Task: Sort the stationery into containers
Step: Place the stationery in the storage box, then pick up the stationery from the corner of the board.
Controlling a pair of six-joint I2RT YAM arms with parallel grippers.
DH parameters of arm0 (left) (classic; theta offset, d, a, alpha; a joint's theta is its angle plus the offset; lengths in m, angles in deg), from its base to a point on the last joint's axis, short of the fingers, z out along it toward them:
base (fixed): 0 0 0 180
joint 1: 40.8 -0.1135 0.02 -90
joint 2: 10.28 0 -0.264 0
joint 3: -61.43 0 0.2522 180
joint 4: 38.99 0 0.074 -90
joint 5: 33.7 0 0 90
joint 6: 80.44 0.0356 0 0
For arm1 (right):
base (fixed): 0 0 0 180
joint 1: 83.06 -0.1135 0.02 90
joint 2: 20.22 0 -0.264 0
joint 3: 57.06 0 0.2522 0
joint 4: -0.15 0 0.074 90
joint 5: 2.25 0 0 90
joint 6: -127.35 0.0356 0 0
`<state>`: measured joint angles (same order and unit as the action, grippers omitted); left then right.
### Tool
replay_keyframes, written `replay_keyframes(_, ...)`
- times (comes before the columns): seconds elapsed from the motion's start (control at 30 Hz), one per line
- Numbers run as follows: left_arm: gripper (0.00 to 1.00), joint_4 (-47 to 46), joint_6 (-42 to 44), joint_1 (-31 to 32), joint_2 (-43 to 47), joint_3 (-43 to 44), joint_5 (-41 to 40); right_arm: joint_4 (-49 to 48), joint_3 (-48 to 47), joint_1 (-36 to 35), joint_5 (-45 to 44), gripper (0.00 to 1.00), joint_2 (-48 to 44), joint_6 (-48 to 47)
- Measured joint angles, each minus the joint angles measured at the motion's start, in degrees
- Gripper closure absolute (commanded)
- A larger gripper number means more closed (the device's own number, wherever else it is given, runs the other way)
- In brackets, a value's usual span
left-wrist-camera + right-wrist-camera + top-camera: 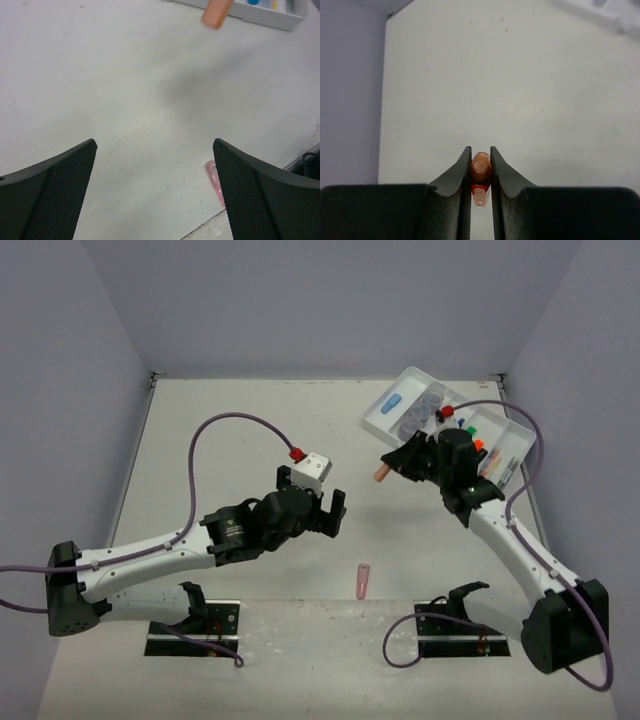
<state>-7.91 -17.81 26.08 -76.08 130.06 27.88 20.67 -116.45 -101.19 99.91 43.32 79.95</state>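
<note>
My right gripper (397, 464) (480, 151) is shut on an orange capsule-shaped piece (381, 474) (481, 168) and holds it above the table, left of the white divided tray (398, 428). The same orange piece (217, 12) shows at the top of the left wrist view. My left gripper (335, 512) (154, 145) hangs open over bare table with nothing between its fingers. A pink capsule-shaped piece (362, 581) (214, 179) lies on the table near the front edge, beside the left gripper's right finger (260, 195).
In the tray lie a blue capsule piece (393, 402), round grey-blue pots (421, 410), capped highlighters (472, 432) and thin pens (500, 466). Grey walls close off the table's left, back and right sides. The tray's edge (272, 17) (615, 15) appears in both wrist views.
</note>
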Motion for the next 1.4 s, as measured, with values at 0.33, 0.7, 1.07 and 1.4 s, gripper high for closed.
replay_keyframes(0.33,0.00,24.36,-7.61,-0.01,13.83,1.78,-12.89,13.90,-51.58,10.75,-12.20,1.00,45.43,-6.00)
replay_keyframes(0.7,0.00,26.46,-7.97,-0.01,24.61,-5.79,-15.28,29.68,-81.03,11.45,-13.95,0.36,73.69,-9.49)
replay_keyframes(1.07,0.00,29.30,-9.60,-0.01,24.24,-5.80,-17.39,33.28,-73.65,10.49,-12.72,0.20,60.20,-13.81)
replay_keyframes(1.4,0.00,35.02,-15.55,-1.57,25.71,-5.72,-25.38,26.88,-21.37,-13.30,-20.97,0.01,6.60,-13.45)
